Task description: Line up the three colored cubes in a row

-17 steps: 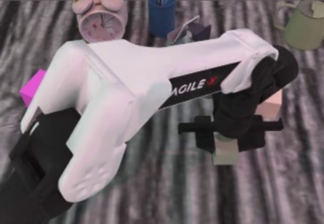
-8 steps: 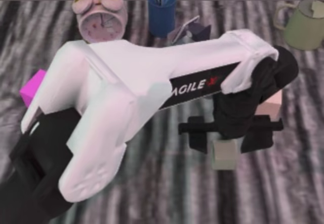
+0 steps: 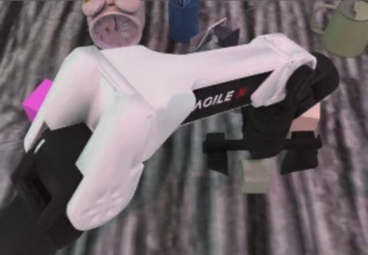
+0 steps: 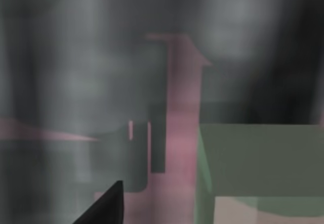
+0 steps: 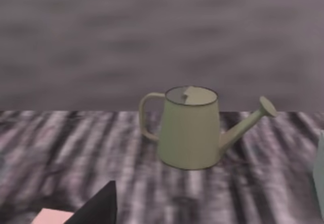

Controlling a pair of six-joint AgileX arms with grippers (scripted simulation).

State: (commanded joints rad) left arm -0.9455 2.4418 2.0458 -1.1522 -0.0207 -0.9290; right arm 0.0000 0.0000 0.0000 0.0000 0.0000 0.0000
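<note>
1. Top view: the left pincer [image 3: 261,162] is spread wide over the sage-green cube [image 3: 255,176], nothing gripped.
2. The pale pink cube [image 3: 306,118] is seen just behind it, toward the counter's right edge.
3. The magenta cube [image 3: 37,98] is left near the counter's left edge.
4. The right pincer holds nothing.

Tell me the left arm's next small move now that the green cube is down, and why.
Probably lift the left gripper straight up and clear. Its fingers stand spread on either side of the small sage-green cube, which sits on the table just in front of the pale pink cube. The magenta cube lies far off at the left and is not yet in the row.
</note>
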